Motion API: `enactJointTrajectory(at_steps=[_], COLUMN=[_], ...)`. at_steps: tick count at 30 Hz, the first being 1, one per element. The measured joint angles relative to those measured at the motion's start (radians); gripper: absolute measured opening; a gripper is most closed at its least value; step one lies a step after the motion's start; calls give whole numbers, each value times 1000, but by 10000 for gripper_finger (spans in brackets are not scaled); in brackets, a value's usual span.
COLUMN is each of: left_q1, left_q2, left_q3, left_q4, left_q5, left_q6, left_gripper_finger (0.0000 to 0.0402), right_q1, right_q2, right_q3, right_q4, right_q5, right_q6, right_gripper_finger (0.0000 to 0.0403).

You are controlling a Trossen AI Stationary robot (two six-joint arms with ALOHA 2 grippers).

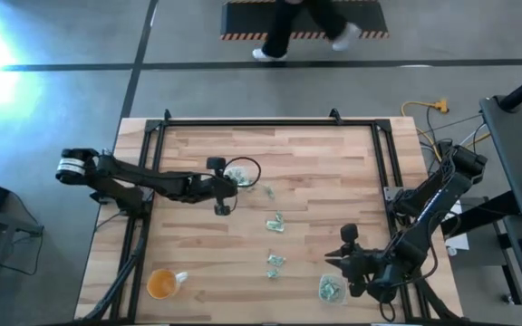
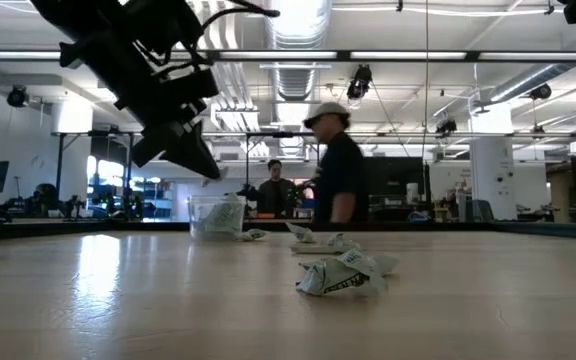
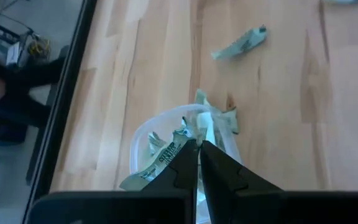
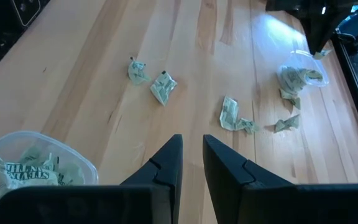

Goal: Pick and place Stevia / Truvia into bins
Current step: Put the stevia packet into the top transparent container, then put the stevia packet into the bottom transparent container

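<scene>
Six loose Stevia / Truvia packets (image 1: pixel 276 223) lie on the table (image 1: pixel 315 172) between both arms; right claw (image 4: pixel 191 149), fingers slightly parted and empty, beside its bin (image 1: pixel 332 289), sits nearer than the pressed-together left claw (image 3: pixel 197 149) over the far bin (image 1: pixel 240 172).

In the left wrist view, the left gripper (image 3: pixel 198 149) covers the near rim of the clear bin (image 3: pixel 166 127) beneath it, and the print on the packet (image 3: pixel 160 163) hanging over that rim is only partly legible. In the right wrist view, the second clear bin (image 4: pixel 39 163) near the table's front right corner is cut off by the picture's edge, so only part of its crumpled packets shows. In the low view, the far bin (image 2: pixel 215 217) is blurred, and its packets cannot be counted.
</scene>
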Motion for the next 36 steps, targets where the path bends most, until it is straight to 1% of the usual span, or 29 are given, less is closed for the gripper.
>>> enactJointTrajectory(at_steps=[8,23,25,32,36], left_q1=[71,83,83,83,83], left_q2=[48,60,60,60,60], left_q3=[-1,-1,-1,-1,-1], left_q4=[-3,3,4,6,5], left_q5=[63,63,62,62,60], left_q6=[-29,-51,-51,-52,-52], left_gripper_finger=[0,1,10,77,102], right_q1=[0,0,0,0,0], right_q2=[0,0,0,0,0], right_q3=[-3,-3,-3,-3,-3], right_q4=[1,3,3,3,3], right_q5=[0,0,0,0,0], right_q6=[0,0,0,0,0], right_gripper_finger=[54,54,54,54,54])
